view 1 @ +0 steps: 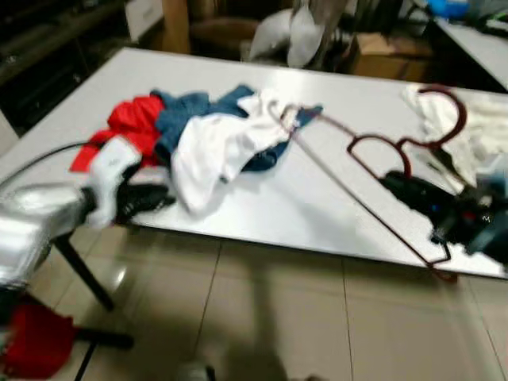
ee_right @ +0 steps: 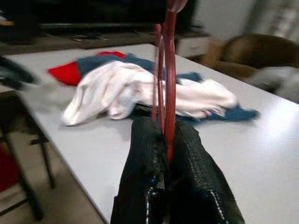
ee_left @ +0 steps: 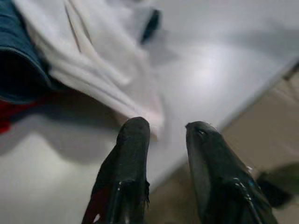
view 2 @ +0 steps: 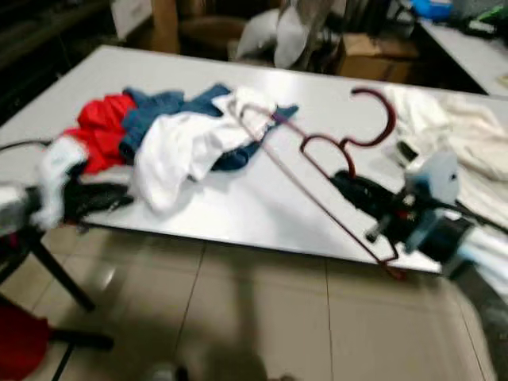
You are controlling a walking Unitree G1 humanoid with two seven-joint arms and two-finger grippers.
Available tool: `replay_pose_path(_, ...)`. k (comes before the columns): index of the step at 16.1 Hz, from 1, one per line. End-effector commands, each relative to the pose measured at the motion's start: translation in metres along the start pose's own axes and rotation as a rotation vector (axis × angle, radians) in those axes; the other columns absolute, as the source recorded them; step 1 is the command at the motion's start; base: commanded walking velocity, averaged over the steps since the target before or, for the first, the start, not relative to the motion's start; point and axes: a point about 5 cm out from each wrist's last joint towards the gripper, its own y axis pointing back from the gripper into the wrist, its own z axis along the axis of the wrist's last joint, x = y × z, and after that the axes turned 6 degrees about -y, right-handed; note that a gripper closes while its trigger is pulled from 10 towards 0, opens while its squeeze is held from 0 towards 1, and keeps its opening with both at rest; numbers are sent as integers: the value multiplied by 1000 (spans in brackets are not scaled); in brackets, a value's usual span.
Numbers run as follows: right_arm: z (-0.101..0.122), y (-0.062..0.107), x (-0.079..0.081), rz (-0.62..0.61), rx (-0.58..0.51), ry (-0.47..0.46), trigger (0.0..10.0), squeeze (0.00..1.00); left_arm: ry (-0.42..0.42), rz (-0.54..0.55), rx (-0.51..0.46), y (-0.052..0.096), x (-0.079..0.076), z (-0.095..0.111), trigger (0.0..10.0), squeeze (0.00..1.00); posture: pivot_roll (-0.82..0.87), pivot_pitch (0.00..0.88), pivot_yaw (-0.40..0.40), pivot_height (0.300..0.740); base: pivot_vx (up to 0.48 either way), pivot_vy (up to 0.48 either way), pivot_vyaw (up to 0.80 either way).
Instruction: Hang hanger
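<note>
— What is hard to make out here?

— Both head views are blurred. The dark red hanger (view 2: 333,171) shows as a thin outline: its hook curls up near a cream cloth (view 2: 452,135) at the table's right end, and its far tip shows in front of the pile of clothes (view 1: 202,135), a heap of red, blue and white. The lower corner of the hanger hangs past the near edge of the white table (view 1: 317,206).

— Who holds it?

— The right gripper (ee_right: 166,140). Its two black fingers are pressed together on the hanger's red wire, which rises straight from between them in the right wrist view.

— And the other arm?

— The left gripper (ee_left: 163,135) sits at the table's near-left edge, fingers parted with a gap between them and nothing in it, just short of the white garment (ee_left: 98,60).

— Room to move?

— The middle of the tabletop between pile and hanger is bare. Tiled floor (view 1: 262,317) lies open in front; a black table leg (view 1: 83,274) and something red stand at lower left.
</note>
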Motion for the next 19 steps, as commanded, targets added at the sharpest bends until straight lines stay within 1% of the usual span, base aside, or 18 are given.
replay_pose_path(1, -4, -1, 2, -68, 15, 4, 10000, 0, 15, -19, -39, 11, -8, 11, 10000, 1000, -14, 41, -13, 740, 0, 0, 0)
replay_pose_path(2, -5, -2, 1, -134, 1, -17, 10000, 0, 61, 3, -94, 17, -13, 18, 10000, 1000, -16, 41, -10, 740, 0, 0, 0)
replay_pose_path(3, -2, -6, 3, -239, -69, -58, 10000, 0, 62, 115, -280, 16, -15, 35, 10000, 1000, -19, 43, -10, 740, 0, 0, 0)
replay_pose_path(4, -1, -8, 3, -289, -94, -65, 10000, 0, 72, 205, -349, 12, -13, 40, 10000, 1000, -21, 46, -11, 740, 0, 0, 0)
replay_pose_path(5, -6, -12, 7, -361, -100, -114, 10000, 0, 111, 294, -415, 2, -15, 44, 10000, 686, -21, 47, -16, 740, 0, 0, 0)
replay_pose_path(6, -9, -14, 11, -386, -100, -127, 10000, 0, 146, 323, -445, -3, -18, 45, 10000, 235, -20, 47, -17, 740, 0, 0, 0)
replay_pose_path(7, -21, -22, 26, -404, -85, -166, 10000, 0, 181, 388, -464, -20, -26, 43, 10000, 0, -9, 47, -17, 740, 0, 0, 0)
replay_pose_path(8, -30, -28, 35, -430, -70, -185, 10000, 0, 124, 449, -403, -33, -34, 36, 10000, 0, -6, 47, -14, 740, 0, 0, 0)
replay_pose_path(9, -35, -32, 39, -492, -61, -190, 10000, 0, 83, 510, -354, -43, -40, 28, 10000, 0, -6, 47, -13, 740, 0, 0, 0)
replay_pose_path(10, -38, -36, 40, -546, -72, -213, 10000, 0, 124, 543, -321, -51, -41, 20, 10000, 0, -11, 46, -9, 740, 0, 0, 0)
replay_pose_path(11, -40, -38, 40, -563, -69, -215, 10000, 0, 131, 554, -308, -54, -43, 18, 10000, 0, -9, 49, -11, 740, 0, -480, 0)
replay_pose_path(12, -44, -42, 42, -583, -58, -209, 10000, 0, 132, 553, -299, -60, -47, 18, 10000, 0, -6, 48, -15, 740, 0, -480, 0)
replay_pose_path(13, -49, -44, 44, -604, -41, -208, 10000, 0, 93, 549, -289, -64, -52, 20, 10000, 0, -2, 49, -21, 740, 0, -480, 0)
replay_pose_path(14, -51, -44, 45, -609, -37, -206, 10000, 0, 87, 547, -289, -64, -53, 20, 10000, 0, -2, 49, -21, 740, 0, -480, 0)
replay_pose_path(16, -55, -46, 49, -618, -15, -202, 10000, 0, 100, 557, -301, -68, -60, 20, 10000, 0, -10, 65, -30, 740, 0, -480, 0)
replay_pose_path(17, -57, -45, 48, -636, -14, -211, 10000, 0, 108, 563, -303, -68, -63, 19, 10000, 0, -8, 76, -39, 740, 0, -480, 0)
replay_pose_path(19, -60, -45, 49, -642, -7, -212, 10000, 0, 108, 567, -288, -69, -66, 15, 10000, 0, -6, 81, -40, 740, 0, -480, 0)
